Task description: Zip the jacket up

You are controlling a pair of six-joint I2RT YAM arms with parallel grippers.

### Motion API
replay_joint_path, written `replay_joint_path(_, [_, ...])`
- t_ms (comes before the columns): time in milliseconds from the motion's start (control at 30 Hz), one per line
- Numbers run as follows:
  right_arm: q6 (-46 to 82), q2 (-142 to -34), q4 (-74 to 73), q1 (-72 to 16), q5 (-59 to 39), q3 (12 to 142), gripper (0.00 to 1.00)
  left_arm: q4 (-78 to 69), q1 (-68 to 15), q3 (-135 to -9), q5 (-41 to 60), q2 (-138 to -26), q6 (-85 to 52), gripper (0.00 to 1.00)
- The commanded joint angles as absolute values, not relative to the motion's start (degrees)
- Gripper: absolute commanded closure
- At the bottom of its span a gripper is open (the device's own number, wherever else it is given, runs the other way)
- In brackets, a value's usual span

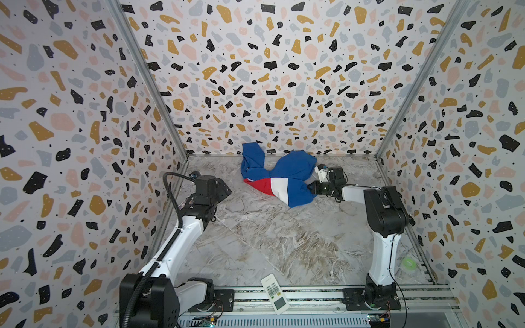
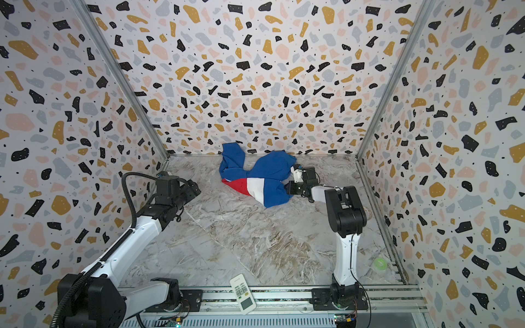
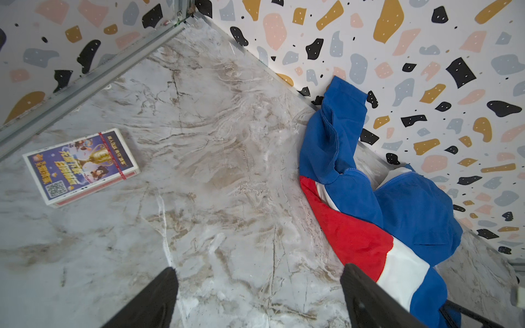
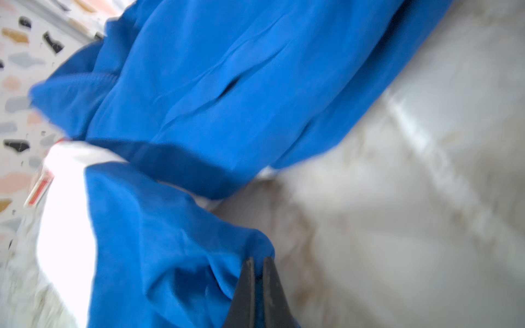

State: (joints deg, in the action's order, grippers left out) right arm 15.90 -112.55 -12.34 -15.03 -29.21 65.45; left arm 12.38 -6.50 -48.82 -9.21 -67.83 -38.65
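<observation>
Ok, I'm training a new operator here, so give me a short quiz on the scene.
1. True or false: the right gripper is shut on the crumpled royal-blue fabric jacket with red and white bands.
2. The left gripper is: A) open, holding nothing; B) shut on the jacket; C) out of view.
3. Name the flat white rectangular device nearest the camera in both top views.
Key: 1 true; 2 A; 3 remote control.
</observation>
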Motion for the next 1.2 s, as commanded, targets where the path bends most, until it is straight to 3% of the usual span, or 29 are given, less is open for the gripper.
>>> replay_joint_path(0, [10.52,-96.99,-15.34,-20.07,-29.65,58.96,1.0,10.88,-6.68,-46.68,-6.76,-67.12,-38.6,0.08])
replay_joint_path(167, [6.88,-76.98,-16.92,-36.98,-20.81,42.48,1.0,8.83,-6.77,-42.77,-2.84,-65.34,-39.78,0.08])
replay_joint_path(333, [9.38,-69.03,-21.5,-57.69,-11.41,35.69,0.99,7.15,-6.86,-39.1,-0.25,-63.78,-40.48,0.08])
replay_joint_path(367, [8.9,-69.3,-20.61,-61.61,-8.9,36.76,0.9,6.49,-6.86,-38.32,0.0,-63.56,-40.66,0.08])
replay_joint_path(433, [6.07,-70.76,-12.88,-66.77,-5.0,42.19,0.56,5.94,-6.86,-37.3,0.56,-63.46,-41.01,0.08])
replay_joint_path(467, [4.66,-72.03,-7.11,-68.2,-2.48,46.57,0.47,5.74,-6.86,-36.97,0.95,-63.37,-41.1,0.08])
replay_joint_path(567, [1.29,-75.1,6.31,-68.32,3.63,57.79,0.39,5.28,-6.86,-36.39,1.99,-63.27,-41.22,0.08])
replay_joint_path(733, [-4.61,-78.31,8.03,-58.64,4.47,66.55,0.2,4.75,-6.86,-36.03,1.98,-62.93,-41.43,0.07])
replay_joint_path(933, [-4.65,-91.4,3.1,-40.03,-5.27,75.39,0.19,4.06,-6.86,-35.86,2.23,-63.75,-41.79,0.07])
replay_joint_path(1167, [-3.13,-107.4,12.49,-39.49,-5.35,87.97,0.17,2.11,-6.85,-36.09,2.94,-66.9,-42.28,0.07])
